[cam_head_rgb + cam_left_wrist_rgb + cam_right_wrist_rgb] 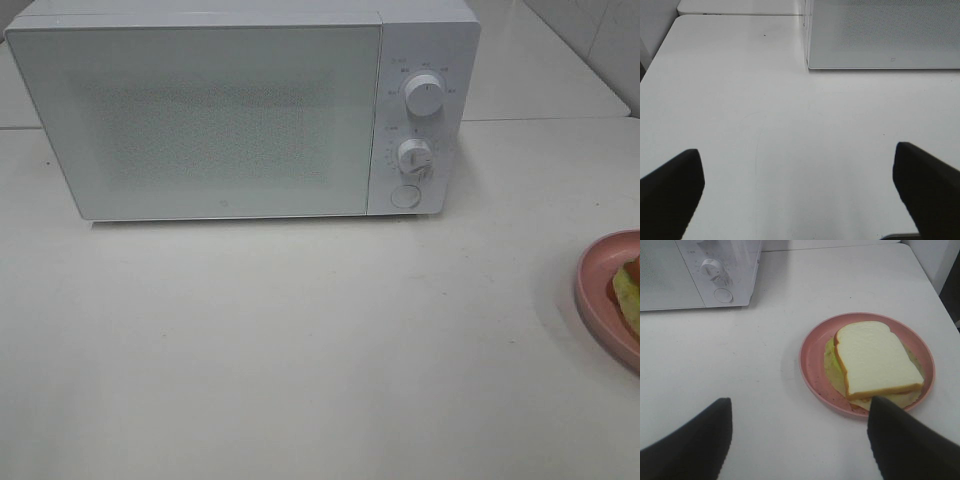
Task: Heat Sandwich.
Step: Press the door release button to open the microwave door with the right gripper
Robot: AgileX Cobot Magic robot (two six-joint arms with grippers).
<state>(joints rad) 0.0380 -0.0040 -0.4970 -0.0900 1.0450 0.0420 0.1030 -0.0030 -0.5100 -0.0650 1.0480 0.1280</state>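
- The high view catches only a sliver of the sandwich (875,357) at its right edge, showing green and red-orange; the right wrist view shows it whole, lying on the pink plate (807,367)
- In that wrist view a slice of white bread with a tan crust tops the sandwich, and pale green and yellowish layers stick out beneath it
- The plate is round and smooth with a raised rim; it sits on the counter (280,350), well to the right of the microwave (200,115)
- Neither tool appears in the high view; each shows only in its own wrist view
- The left tool (797,152) is spread wide above bare counter, near the microwave's front left corner
- The right tool (801,402) is also spread wide, gripping nothing, with the plate just ahead of it
- The microwave is a white box, door shut, the door panel finely dotted
- Count: one microwave, two round knobs, one round button (405,195) below them, one plate, one sandwich, two tools with two dark fingers each
- The counter is matte and off-white
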